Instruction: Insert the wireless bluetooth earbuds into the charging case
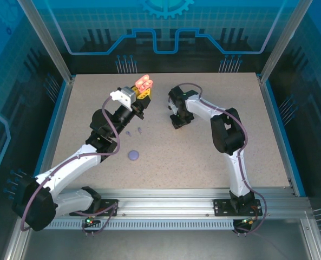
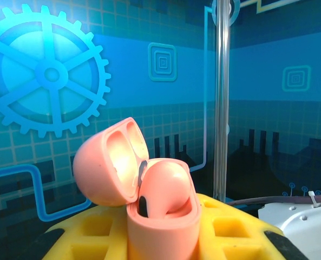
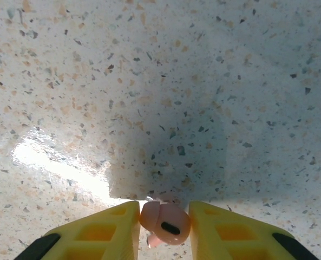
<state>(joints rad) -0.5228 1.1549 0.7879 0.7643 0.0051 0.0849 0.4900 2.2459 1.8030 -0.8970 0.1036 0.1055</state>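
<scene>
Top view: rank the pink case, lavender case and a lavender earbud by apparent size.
1. pink case, open and held up nearer the camera, so its lead is unsure
2. lavender case
3. lavender earbud

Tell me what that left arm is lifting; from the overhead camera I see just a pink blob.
Observer: An open, pink, pebble-shaped plastic charging case; the left gripper clamps its base, lid flipped back.
Visitor: And the right arm, bent low?
Observer: The right gripper has a tiny pink plastic stemmed earbud pinched between its yellow fingers, over the speckled table.
Visitor: Anything inside the case?
Observer: A rounded pink shape fills the base; whether it's a bud, I can't tell.
</scene>
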